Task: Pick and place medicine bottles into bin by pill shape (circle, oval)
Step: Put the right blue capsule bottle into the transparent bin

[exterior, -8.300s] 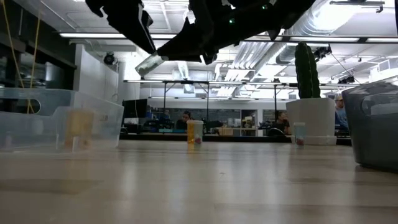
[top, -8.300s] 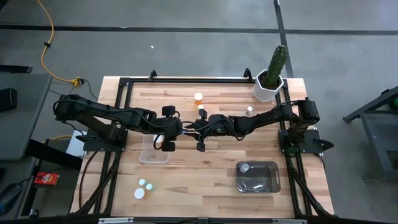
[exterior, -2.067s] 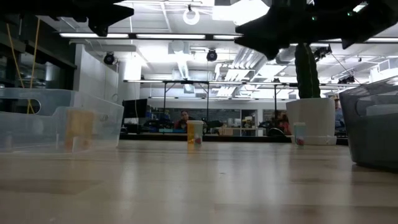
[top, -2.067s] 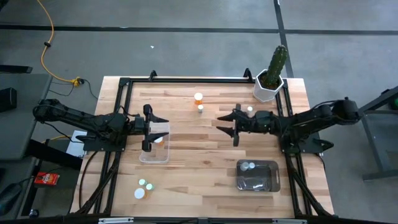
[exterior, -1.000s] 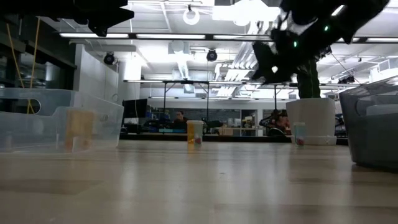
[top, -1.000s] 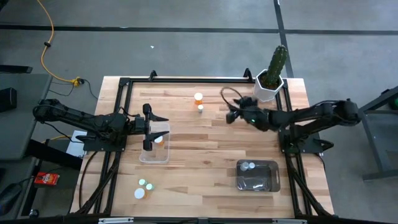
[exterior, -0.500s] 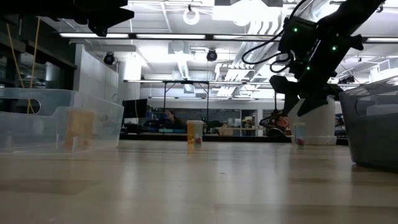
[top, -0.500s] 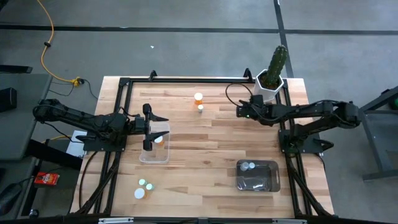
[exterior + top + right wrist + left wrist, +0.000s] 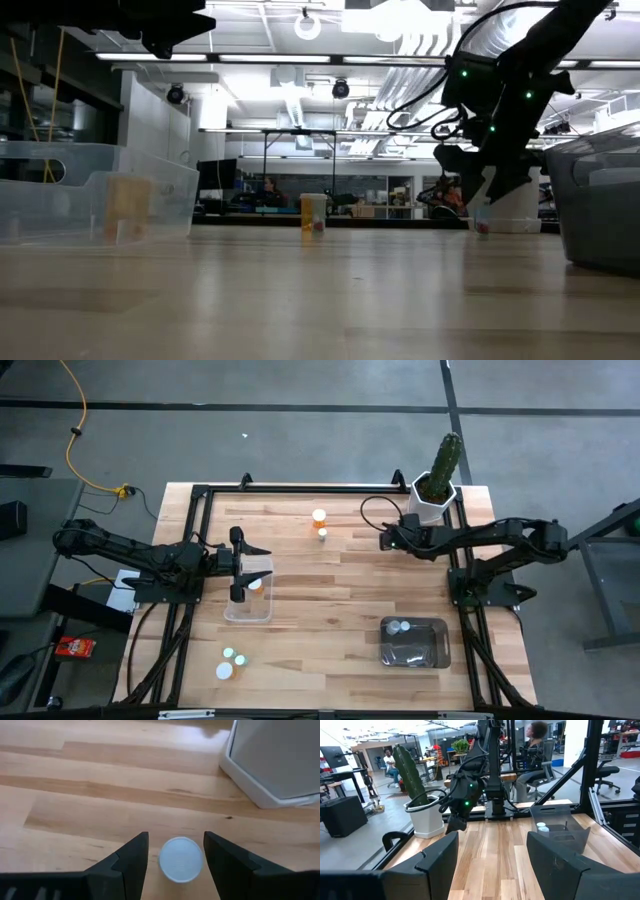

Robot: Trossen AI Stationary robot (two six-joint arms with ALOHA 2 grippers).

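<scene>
A small pale bottle with a white round cap (image 9: 181, 859) stands upright on the table beside the cactus pot (image 9: 432, 500); it also shows in the low view (image 9: 482, 216). My right gripper (image 9: 177, 862) is open and points down over it, one finger on either side of the cap, with gaps showing. In the high view my right gripper (image 9: 393, 539) hides this bottle. My left gripper (image 9: 240, 565) is open and empty above the clear bin (image 9: 232, 610), which holds an orange bottle (image 9: 255, 585). An orange bottle (image 9: 319, 517) and a small white one (image 9: 323, 533) stand at the far middle.
A grey bin (image 9: 440, 645) at the near right holds two white-capped bottles (image 9: 397, 627). Three bottles (image 9: 230, 660) stand at the near left. The white cactus pot stands close to my right gripper, toward the far right corner. A black frame (image 9: 300, 488) runs round the table.
My right gripper has gone toward the table's right edge and down toward the bottle beside the cactus pot. It has tipped from level to pointing down, and its open fingers now stand either side of the cap.
</scene>
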